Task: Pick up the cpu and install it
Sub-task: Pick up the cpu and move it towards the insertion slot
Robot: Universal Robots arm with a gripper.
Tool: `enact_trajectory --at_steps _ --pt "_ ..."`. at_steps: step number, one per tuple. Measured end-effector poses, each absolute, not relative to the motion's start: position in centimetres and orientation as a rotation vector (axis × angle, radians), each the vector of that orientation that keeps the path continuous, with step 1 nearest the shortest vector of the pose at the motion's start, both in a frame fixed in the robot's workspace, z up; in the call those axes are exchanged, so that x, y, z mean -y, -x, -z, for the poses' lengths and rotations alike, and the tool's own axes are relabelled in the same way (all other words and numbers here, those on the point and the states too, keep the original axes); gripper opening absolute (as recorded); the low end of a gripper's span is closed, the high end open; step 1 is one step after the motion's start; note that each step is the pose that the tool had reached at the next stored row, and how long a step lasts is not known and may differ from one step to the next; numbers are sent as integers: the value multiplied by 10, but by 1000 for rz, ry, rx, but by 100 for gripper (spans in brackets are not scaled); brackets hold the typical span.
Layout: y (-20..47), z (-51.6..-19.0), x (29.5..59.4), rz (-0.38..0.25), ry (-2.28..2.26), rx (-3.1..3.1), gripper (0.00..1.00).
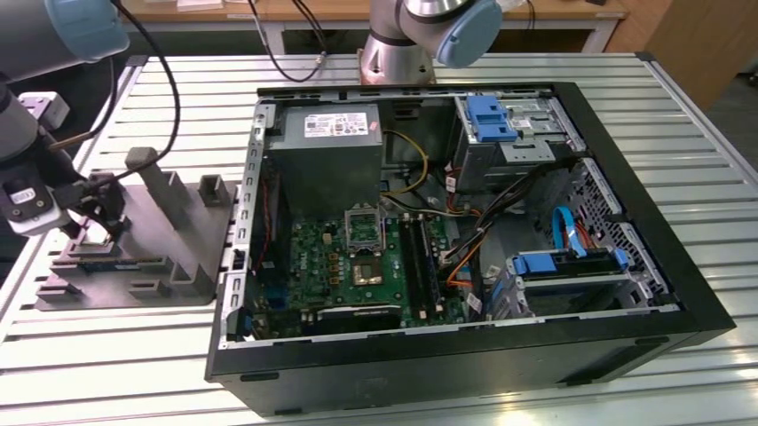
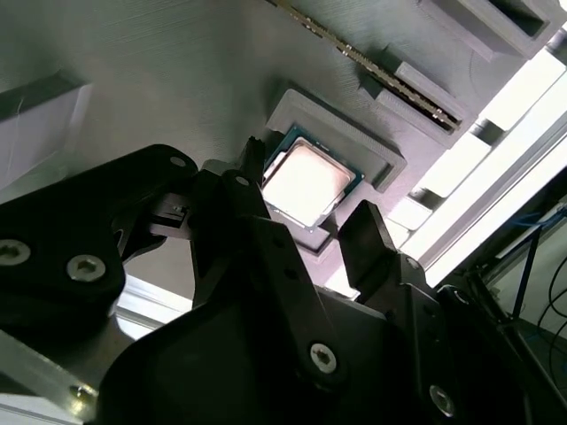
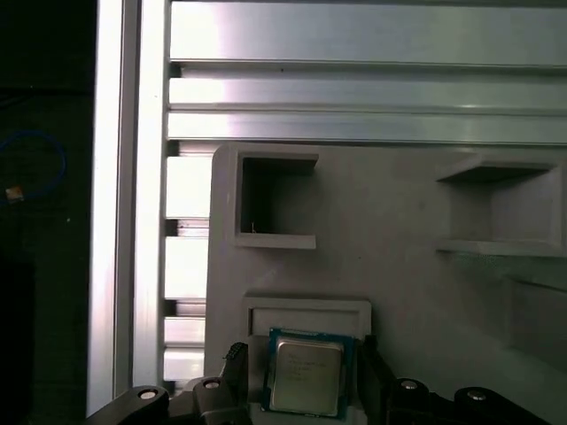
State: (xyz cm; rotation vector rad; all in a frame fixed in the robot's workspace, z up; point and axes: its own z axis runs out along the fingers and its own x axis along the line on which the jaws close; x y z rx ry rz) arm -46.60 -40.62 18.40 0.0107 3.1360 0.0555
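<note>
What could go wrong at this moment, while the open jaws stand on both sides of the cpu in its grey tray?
1. The cpu sits inside a raised rim on the tray; the jaws of the gripper might catch that rim instead of the chip's edges.
2. One jaw seems nearer the chip than the other, so closing may push or tilt it.

1. One cpu [image 2: 306,181] was counted, a single silvery chip.
2. One grey tray [image 1: 177,240] was counted; the first wrist view showed two square pockets in it, a left pocket [image 3: 266,199] and a right pocket [image 3: 496,208].
3. There was one gripper [image 1: 95,226] with two black fingers [image 2: 368,243].
4. There was one computer case [image 1: 640,266] and one green motherboard [image 1: 332,266].
5. There were two blue drive brackets: an upper bracket [image 1: 489,117] and a lower bracket [image 1: 569,262].
</note>
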Motion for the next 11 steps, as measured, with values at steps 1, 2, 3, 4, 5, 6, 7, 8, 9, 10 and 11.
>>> enact_trajectory --at_steps 1,2,3,4,5,6,7,8,9,10,11 --pt "466 -184 406 -55 -11 -3136 60" --pt "466 -183 406 -54 -11 -3136 60" --pt "466 -183 406 -53 -11 -3136 60" --pt "466 -183 406 -53 -11 -3136 60" --pt "466 -182 406 -53 -12 -3136 60" --pt "466 -182 406 -53 -11 -3136 60" --pt "466 -182 406 -53 -11 -3136 60" --pt "466 -181 406 -53 -11 -3136 60" --pt "466 -181 406 -54 -12 -3136 60" --pt "466 -181 406 -53 -12 -3136 60" --pt "466 -180 406 -53 -12 -3136 60"
